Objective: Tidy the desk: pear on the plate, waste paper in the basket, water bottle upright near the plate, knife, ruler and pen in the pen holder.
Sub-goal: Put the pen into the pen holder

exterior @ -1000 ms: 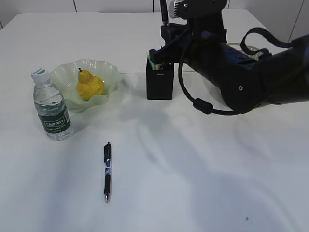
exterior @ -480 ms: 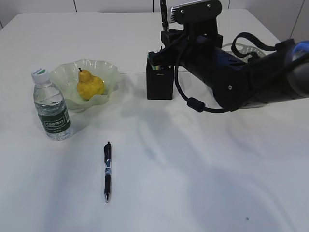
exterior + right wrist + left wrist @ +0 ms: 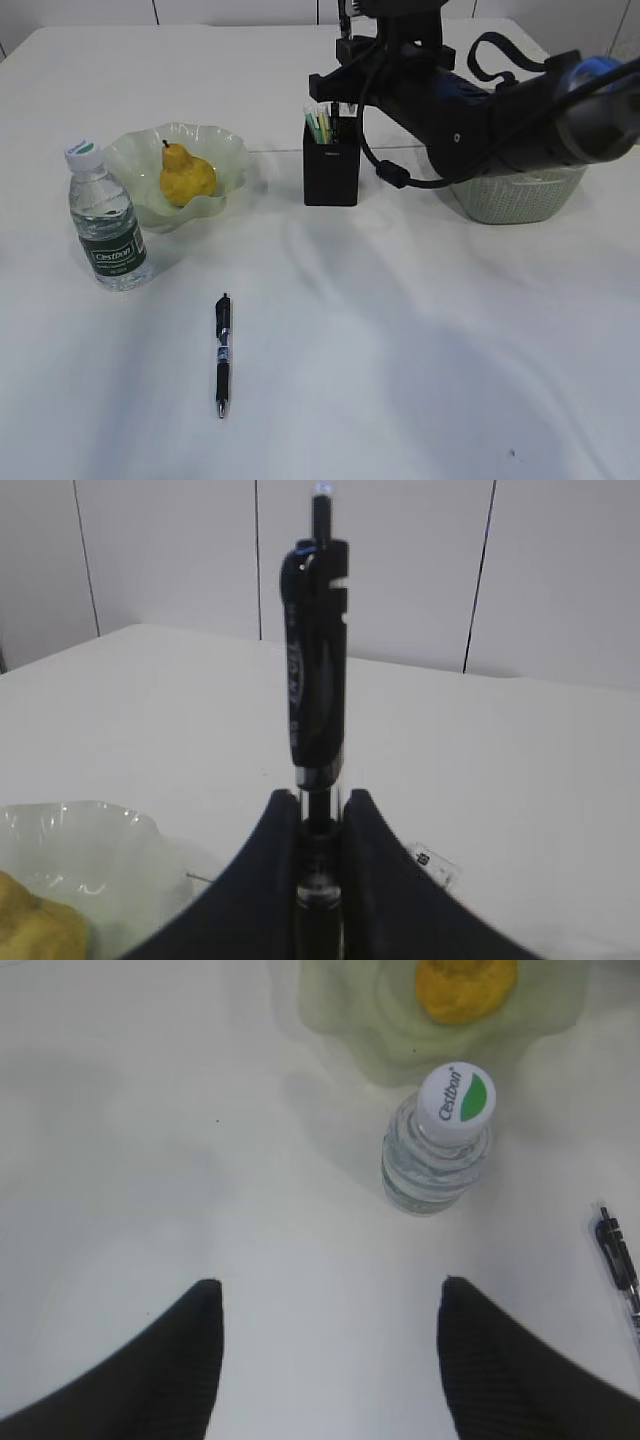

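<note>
Tidying task at a late stage, judged from the present layout. The yellow pear (image 3: 184, 176) lies in the pale green, wavy-edged glass plate (image 3: 226, 150) at the left of the exterior view, and the clear plastic water bottle with a white-and-green cap (image 3: 106, 222) stands upright just beside that plate, at its lower left; both steps appear done. The black square pen holder (image 3: 331, 172), at upper centre, already contains green and yellow items that cannot be identified with certainty. The pale woven basket (image 3: 520, 194) sits at the right, partly hidden by the arm; its contents are not visible, and no loose paper shows on the white tabletop (image 3: 400, 340). What seems left concerns the pens. The right gripper (image 3: 320, 825) hangs above the holder with its jaws pressed onto the lower barrel of a black click pen with a clip (image 3: 314, 675), held upright in the centre of the right wrist view, so its insertion appears to be the step in hand. A second black pen with a clear middle section (image 3: 222, 353) lies flat at the lower left-centre of the exterior view, well apart from the holder, tip toward the bottom edge. The left gripper (image 3: 330, 1345) hovers over bare tabletop with jaws spread and empty, the bottle at the upper right of its view.
</note>
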Robot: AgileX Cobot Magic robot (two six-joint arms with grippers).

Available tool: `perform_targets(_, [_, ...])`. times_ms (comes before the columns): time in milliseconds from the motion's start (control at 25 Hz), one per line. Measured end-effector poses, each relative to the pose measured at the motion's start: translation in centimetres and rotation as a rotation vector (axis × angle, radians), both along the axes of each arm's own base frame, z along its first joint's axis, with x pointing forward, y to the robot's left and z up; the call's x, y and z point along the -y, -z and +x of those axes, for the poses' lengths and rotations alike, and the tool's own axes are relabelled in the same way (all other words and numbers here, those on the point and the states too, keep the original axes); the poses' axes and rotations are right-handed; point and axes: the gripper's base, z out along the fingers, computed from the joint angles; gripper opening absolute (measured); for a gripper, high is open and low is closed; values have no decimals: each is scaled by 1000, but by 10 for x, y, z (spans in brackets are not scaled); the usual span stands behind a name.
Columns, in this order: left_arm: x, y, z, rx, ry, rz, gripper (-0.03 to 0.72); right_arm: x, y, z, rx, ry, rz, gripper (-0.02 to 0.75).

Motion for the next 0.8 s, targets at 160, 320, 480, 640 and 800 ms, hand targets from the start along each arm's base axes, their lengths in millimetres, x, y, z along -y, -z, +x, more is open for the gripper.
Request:
perform_targets(160, [1, -1, 1, 18, 4, -5, 473, -4, 13, 15, -49, -4, -12, 83])
perform_targets(320, [1, -1, 1, 20, 3, -8, 473, -9, 23, 24, -118, -17, -27, 83])
perform_targets(480, [1, -1, 2, 24, 3, -8, 473, -11, 29, 29, -122, -18, -30, 83])
perform_targets(640, [1, -1, 2, 23, 3, -10, 473, -13, 40, 36, -123, -14, -30, 83])
perform_targets(800, [1, -1, 2, 23, 3, -10, 471, -14, 44, 41, -122, -12, -29, 83])
